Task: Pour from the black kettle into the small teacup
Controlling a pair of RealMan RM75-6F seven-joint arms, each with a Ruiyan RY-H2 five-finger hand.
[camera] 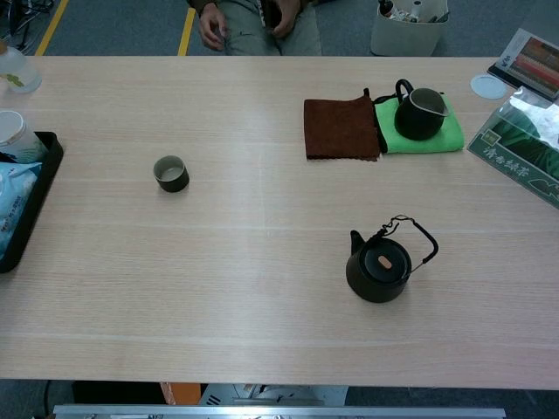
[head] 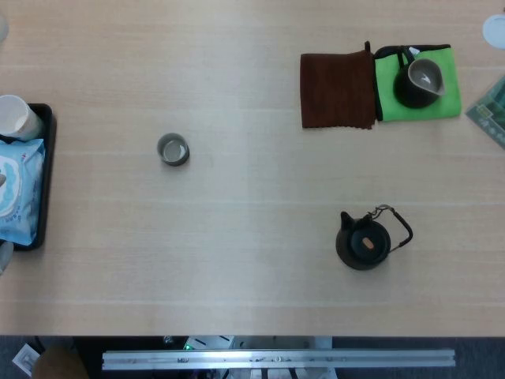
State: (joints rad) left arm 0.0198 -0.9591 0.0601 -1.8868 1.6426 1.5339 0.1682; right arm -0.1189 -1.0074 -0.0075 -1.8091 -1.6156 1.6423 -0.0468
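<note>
A pale wood-grain counter (camera: 262, 314) fills both views, grey floor beyond its far edge. At far left sits a black tray (camera: 35, 188); the small teacup (camera: 171, 174) stands alone left of centre; a brown cloth (camera: 341, 129) and green cloth (camera: 437, 135) lie far right; the black kettle (camera: 378, 269) stands upright near right. Neither hand is visible.

My kettle (head: 363, 242) stands near me on the right of the table (head: 237, 268); the teacup (head: 173, 149) sits well apart from it, farther off on the left. Far right, two cloths lie side by side, touching, the right cloth (head: 394, 110) bearing a pitcher (head: 418, 82). At the left edge, a tray (head: 45, 181) holds a packet (head: 17, 189) and a cup (head: 16, 117).
</note>
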